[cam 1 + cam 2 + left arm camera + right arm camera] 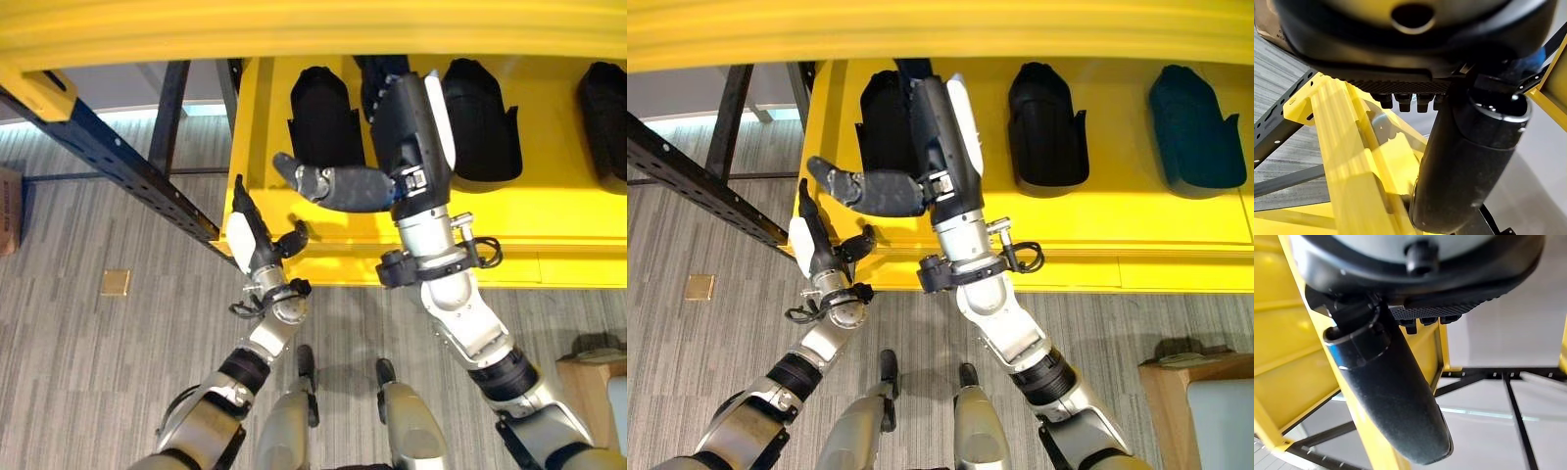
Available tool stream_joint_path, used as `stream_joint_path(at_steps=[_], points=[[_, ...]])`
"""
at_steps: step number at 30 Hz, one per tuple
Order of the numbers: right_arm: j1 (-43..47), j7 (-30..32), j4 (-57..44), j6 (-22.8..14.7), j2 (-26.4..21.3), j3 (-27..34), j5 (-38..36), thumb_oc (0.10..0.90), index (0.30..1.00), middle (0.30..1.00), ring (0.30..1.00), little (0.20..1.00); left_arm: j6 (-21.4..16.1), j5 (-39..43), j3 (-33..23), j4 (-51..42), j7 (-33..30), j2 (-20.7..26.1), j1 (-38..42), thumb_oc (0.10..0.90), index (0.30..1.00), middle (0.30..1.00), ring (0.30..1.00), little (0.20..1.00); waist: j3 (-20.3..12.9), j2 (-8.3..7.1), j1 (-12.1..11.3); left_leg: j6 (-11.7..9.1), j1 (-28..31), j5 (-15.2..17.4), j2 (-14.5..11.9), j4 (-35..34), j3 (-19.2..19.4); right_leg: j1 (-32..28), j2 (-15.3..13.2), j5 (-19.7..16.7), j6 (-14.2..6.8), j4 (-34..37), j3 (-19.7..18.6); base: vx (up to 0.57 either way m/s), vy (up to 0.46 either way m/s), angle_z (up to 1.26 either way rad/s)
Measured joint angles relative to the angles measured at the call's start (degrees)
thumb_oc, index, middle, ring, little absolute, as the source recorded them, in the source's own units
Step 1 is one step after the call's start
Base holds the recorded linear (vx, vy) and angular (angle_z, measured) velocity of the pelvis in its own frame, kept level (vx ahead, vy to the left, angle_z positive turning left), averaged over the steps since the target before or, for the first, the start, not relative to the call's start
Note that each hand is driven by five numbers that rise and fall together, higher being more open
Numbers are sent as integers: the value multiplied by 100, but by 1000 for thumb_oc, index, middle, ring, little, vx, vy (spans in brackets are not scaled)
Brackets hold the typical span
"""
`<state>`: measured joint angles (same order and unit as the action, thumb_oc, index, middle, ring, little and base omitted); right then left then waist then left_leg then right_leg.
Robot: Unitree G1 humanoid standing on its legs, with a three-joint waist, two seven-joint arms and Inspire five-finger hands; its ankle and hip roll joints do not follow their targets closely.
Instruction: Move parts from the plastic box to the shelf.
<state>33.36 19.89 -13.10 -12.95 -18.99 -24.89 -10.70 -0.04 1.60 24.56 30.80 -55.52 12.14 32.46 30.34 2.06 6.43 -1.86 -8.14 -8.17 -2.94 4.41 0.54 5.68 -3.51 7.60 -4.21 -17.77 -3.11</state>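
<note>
Setting: grey wood-pattern floor point(78, 372); dark blue perforated rack frame point(118, 162) at left; yellow shelf point(549, 230) across the far side, with a yellow upper edge point(313, 29) overhead.

Left eye view: three black moulded parts lie in a row on the shelf — one at left point(325, 116), one in the middle point(485, 122), one at the right edge point(605, 122). Right hand point(411, 113) is stretched out flat over the shelf between the left and middle parts, fingers straight, thumb point(333, 184) reaching left, grasping nothing. Left hand point(253, 235) sits at the shelf's near left corner, thumb point(292, 240) standing off to the right; its fingers are released.

Right eye view: same row — left part point(884, 122) partly behind the right hand point(942, 117), middle part point(1046, 127), right part point(1195, 127) looking dark teal. Small tan square point(698, 286) on the floor at left; pale brown object point(1195, 392) at near right.

Left wrist view: left hand's thumb point(1464, 161) before yellow shelf members point(1347, 161).

Right wrist view: right hand's thumb point(1396, 401), straight, beside a yellow wall point(1288, 357)
</note>
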Motion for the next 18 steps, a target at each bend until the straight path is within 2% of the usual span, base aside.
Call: stream_joint_path(at_steps=[5,7,9,13,18], points=[[-187,15,23,1,-142,0,3,900,1000,1000,1000,1000,0,0,-6,-11,7,9,-54,900,1000,1000,1000,1000,-11,-11,-8,7,38,6,-2,-61,7,-39,0,-34,-7,85,-1,1,-2,-1],[-455,11,28,-59,-178,103,142,900,1000,1000,1000,1000,-2,-3,-14,-252,66,49,-278,900,1000,1000,1000,1000,-48,-74,-14,13,107,0,-5,-116,49,-77,0,-47,-12,120,-41,-2,-14,-8],[-952,51,234,-56,-274,223,140,900,1000,1000,1000,1000,-29,-32,-7,-414,99,101,-700,900,1000,1000,1000,1000,-250,-190,-12,18,127,4,-3,-186,81,-98,-8,-57,-19,231,-59,-44,-43,-7],[-1047,106,493,-50,-391,268,148,900,1000,1000,1000,1000,-68,-13,-7,-449,135,153,-725,900,1000,1000,1000,1000,-265,-186,-30,18,111,1,-5,-201,64,-101,-4,-79,-27,269,-50,-32,-47,0],[-1002,437,1223,-25,-388,269,177,900,1000,1000,1000,1000,-539,29,-174,-909,251,188,-1229,900,1000,1000,1000,1000,-281,-166,-103,14,94,-45,-4,-263,29,-102,-12,-83,-23,324,4,-16,-15,4]])
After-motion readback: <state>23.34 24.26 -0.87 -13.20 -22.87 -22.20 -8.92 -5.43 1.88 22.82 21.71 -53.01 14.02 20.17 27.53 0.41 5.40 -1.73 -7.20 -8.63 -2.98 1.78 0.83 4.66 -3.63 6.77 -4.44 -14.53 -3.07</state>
